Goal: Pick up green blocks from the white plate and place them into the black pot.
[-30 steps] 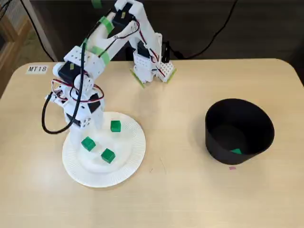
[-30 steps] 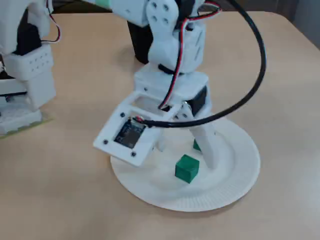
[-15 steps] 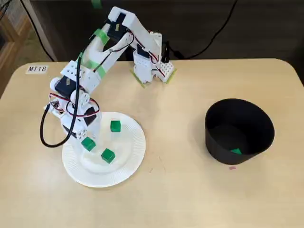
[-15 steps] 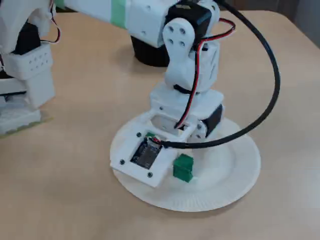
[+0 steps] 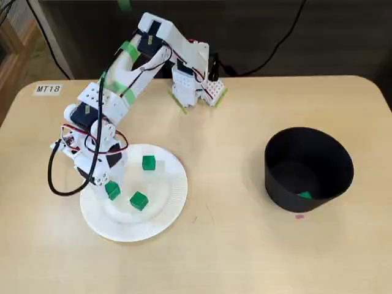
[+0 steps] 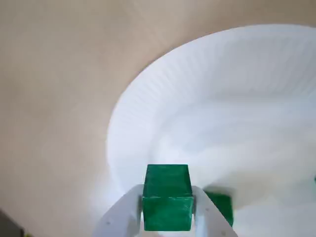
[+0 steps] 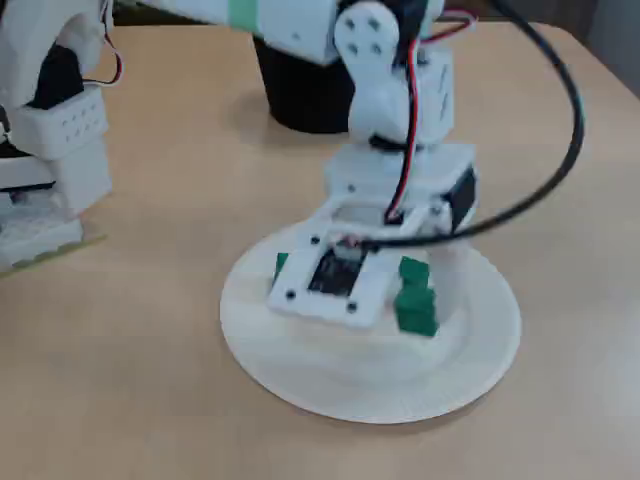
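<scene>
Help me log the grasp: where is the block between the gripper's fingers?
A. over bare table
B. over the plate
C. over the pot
B: in the wrist view the gripper clasps the block with the plate right behind it.

Your work surface is a pale beige wood-look table [image 5: 245, 257] with rounded corners, matte, and it fills most of both fixed views. You have a small white paper label reading "MT18" [image 5: 48, 89] stuck near its far left corner in a fixed view, and a tiny pink mark [image 5: 299, 216] on the top toward the right. Behind the far edge, a dark, nearly black backdrop [image 5: 349, 33]. Brown wooden furniture [image 5: 9, 52] shows at upper left. Your lighting is even and diffuse; shadows are soft.
</scene>
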